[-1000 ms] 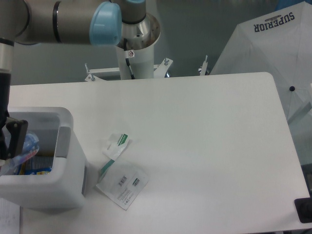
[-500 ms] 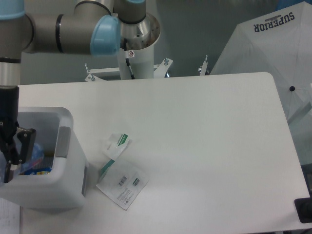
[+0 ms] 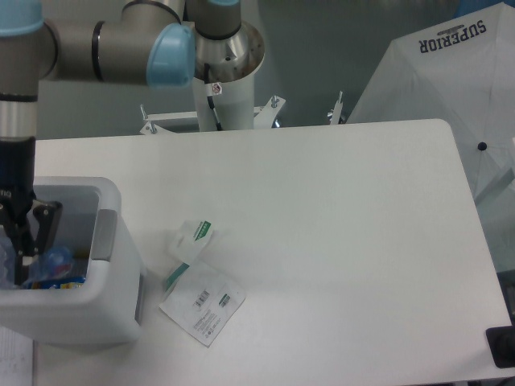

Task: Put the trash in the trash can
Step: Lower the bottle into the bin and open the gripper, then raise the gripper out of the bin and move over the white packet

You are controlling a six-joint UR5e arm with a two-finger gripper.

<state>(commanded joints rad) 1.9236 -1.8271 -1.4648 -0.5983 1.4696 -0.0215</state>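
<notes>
The white trash can [image 3: 113, 265] stands at the table's left front. My gripper [image 3: 24, 240] hangs inside its opening, jaws apart, with a bottle between them. The crushed clear bottle [image 3: 51, 262] with bluish cap is held between my fingers at the bin's opening. The flat white pouch with barcode label [image 3: 203, 303] lies on the table right of the bin. The small white-and-green wrapper [image 3: 193, 236] lies just behind it, partly overlapping the pouch's far corner.
Blue and yellow items [image 3: 68, 281] lie deeper in the bin. The arm's base column [image 3: 221, 88] stands behind the table's far edge. A white umbrella [image 3: 451, 88] is off the table's right side. A dark object [image 3: 503, 346] sits at the front right corner.
The bottle is still in my gripper and has moved lower into the bin. My gripper has shifted slightly right and down over the bin. The pouch and wrapper have not moved.
</notes>
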